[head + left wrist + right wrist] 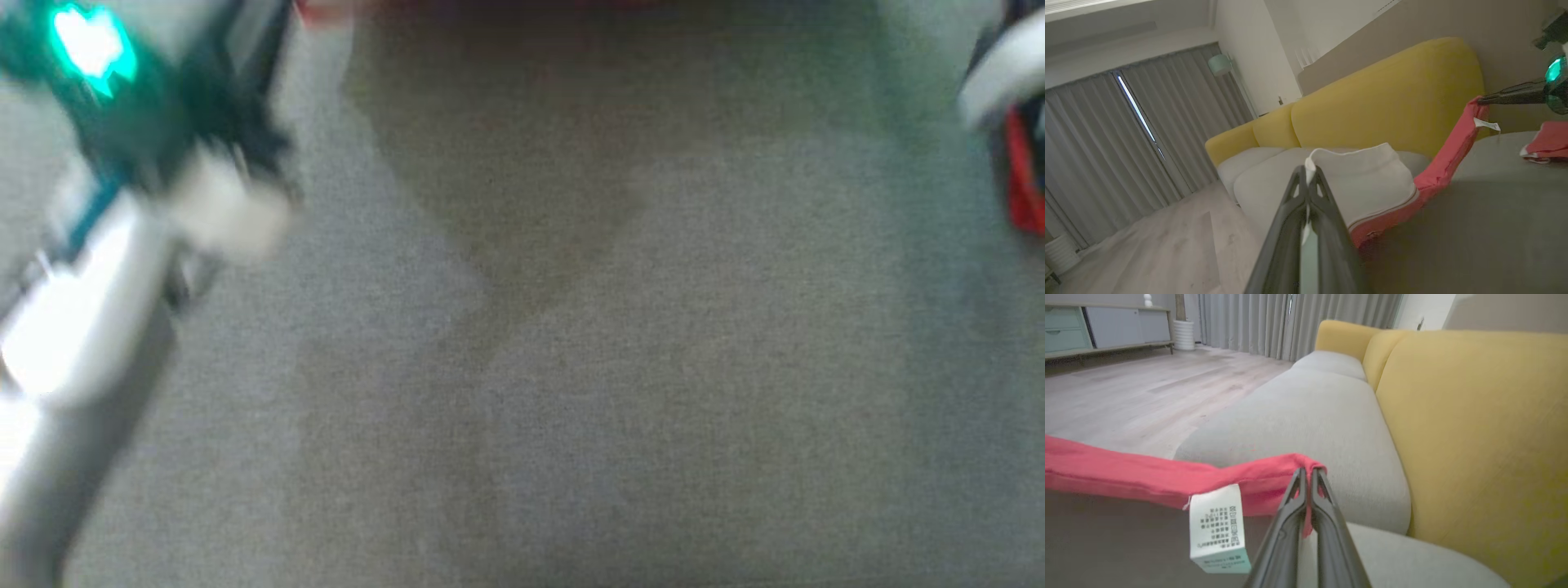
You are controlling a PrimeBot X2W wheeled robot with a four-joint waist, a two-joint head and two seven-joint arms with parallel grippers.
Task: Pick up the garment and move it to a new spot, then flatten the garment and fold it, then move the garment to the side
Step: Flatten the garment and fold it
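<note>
The left wrist view takes in the white end of the garment (1372,179), pinched in the closed left end effector (1309,173), with its red edge sagging across to the right end effector (1481,99), clamped on the far red corner. The right wrist view brings up a white care label (1218,526), its small print too fine to read. The garment's long axis runs left to right, raised in front of the yellow sofa (1474,416); the head view is blurred

The head view is blurred; the garment (1126,473) runs off-frame, print on its care label (1218,526) in the right wrist view unreadably small.
</note>
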